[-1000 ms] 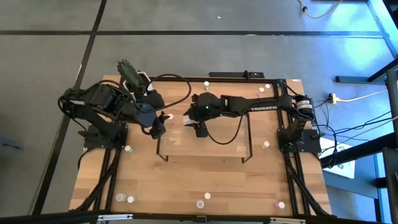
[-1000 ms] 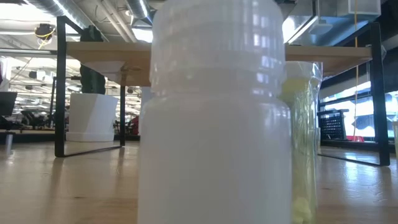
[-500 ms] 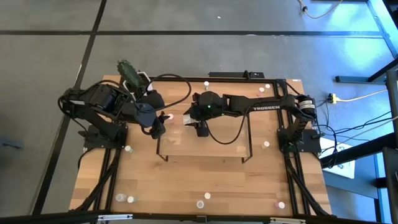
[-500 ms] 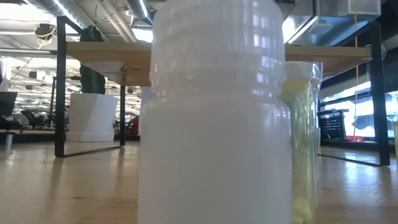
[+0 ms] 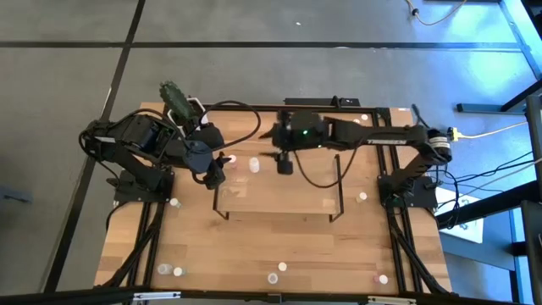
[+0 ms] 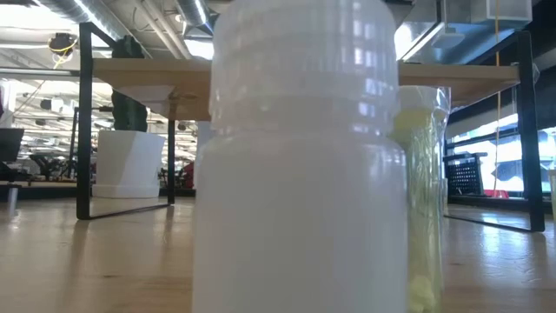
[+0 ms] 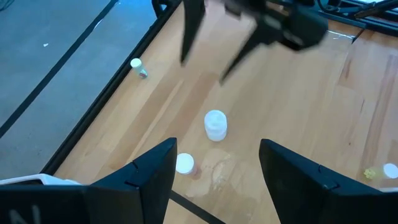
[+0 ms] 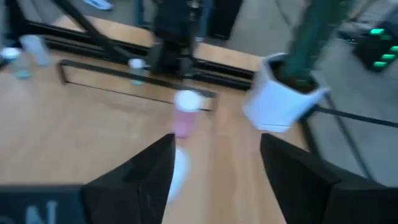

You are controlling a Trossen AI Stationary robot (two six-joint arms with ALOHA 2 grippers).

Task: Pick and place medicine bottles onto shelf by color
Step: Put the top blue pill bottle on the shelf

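Both arms hang over the back of the wooden shelf [image 5: 279,199]. The left gripper [image 7: 214,165] is spread and empty, a white-capped bottle [image 7: 215,124] just ahead. The right gripper [image 8: 214,162] is spread too, facing a pink bottle [image 8: 185,115] near the white hexagonal pot [image 8: 280,99].

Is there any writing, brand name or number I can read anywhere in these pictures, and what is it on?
White lettering on the right arm: it reads "TROSSEN" in the high view.
Pale marks at the corner of each wrist view, on the wrist housing: cut off, unreadable.
Medicine bottles: no label text shows.
Nothing else legible.
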